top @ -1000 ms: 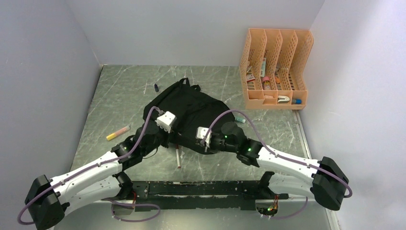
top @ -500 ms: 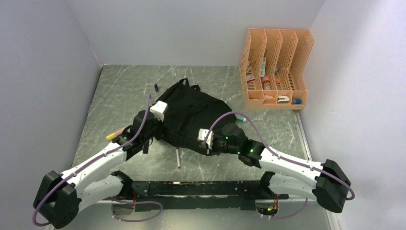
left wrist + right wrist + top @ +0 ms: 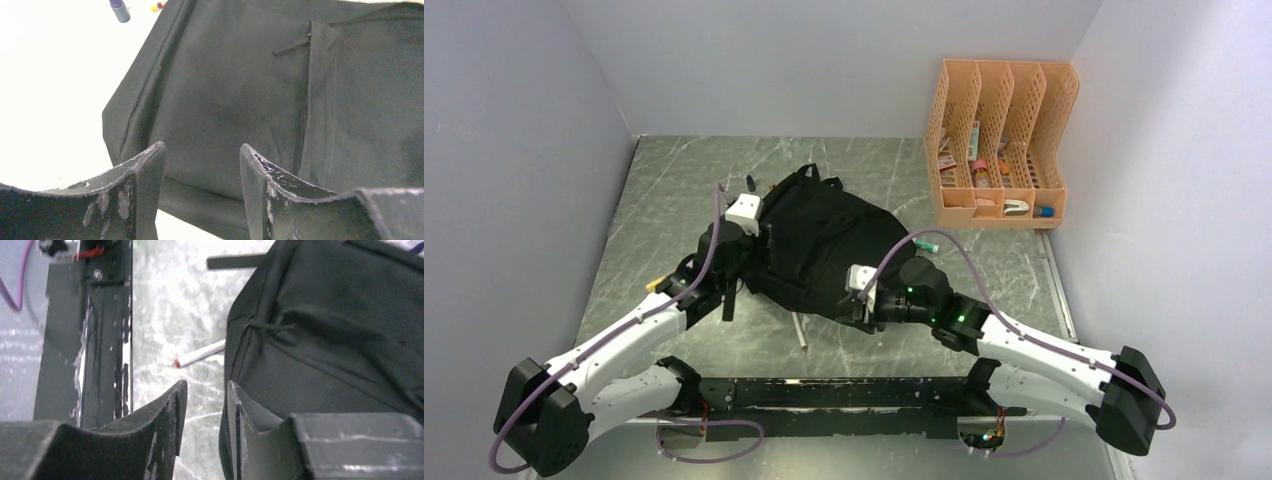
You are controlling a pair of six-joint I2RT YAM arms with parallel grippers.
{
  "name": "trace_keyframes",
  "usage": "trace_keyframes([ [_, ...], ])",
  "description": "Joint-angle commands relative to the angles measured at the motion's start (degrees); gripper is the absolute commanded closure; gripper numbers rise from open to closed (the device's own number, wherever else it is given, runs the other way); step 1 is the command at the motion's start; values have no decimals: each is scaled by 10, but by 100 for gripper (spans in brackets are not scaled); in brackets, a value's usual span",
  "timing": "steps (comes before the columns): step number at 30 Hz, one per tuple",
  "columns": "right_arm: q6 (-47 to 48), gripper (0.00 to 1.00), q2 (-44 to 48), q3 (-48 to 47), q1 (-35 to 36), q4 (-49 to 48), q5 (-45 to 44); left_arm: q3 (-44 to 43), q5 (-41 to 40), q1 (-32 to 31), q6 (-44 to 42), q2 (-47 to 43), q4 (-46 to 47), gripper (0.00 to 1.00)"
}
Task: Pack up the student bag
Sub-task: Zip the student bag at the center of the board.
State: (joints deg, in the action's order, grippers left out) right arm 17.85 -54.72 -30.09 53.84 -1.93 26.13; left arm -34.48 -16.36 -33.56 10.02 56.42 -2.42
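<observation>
Fingers: four, parted; one student bag.

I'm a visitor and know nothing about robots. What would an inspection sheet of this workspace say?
Surface: grey marbled table.
Job's things: student bag lying mid-table.
Clutter: orange file organiser far right; white pen at bag's near edge; yellow marker, dark marker, green-tipped marker around it.
Hands: left hand open, empty, at bag's left side; right hand open, empty, at its near edge.
Cables: purple cables loop over both arms.
Surroundings: pale walls.
</observation>
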Motion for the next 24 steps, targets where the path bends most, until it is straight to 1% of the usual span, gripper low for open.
trace_keyframes([
  [1,-102,61,44,-25,3,-56,-71,-44,-27,4,63,28,-5,39],
  [3,-146,62,51,-32,2,-81,-134,-64,-8,4,74,51,-14,37],
  [6,-234,70,41,-40,1,-103,-239,-88,27,4,88,86,-24,36],
  [10,-323,75,-7,-65,1,-41,-350,-100,57,4,111,113,-26,37],
  [13,-396,77,-22,-46,2,-9,-395,-90,65,4,126,117,-5,37],
  [17,-515,78,-4,26,1,-8,-459,-94,72,4,130,126,10,37],
  [19,-570,80,1,54,1,8,-492,-102,74,4,129,136,9,37],
  [21,-610,80,-3,71,2,34,-520,-111,78,4,129,145,8,37],
  [24,-631,80,-35,80,2,51,-526,-119,87,4,133,158,16,37],
])
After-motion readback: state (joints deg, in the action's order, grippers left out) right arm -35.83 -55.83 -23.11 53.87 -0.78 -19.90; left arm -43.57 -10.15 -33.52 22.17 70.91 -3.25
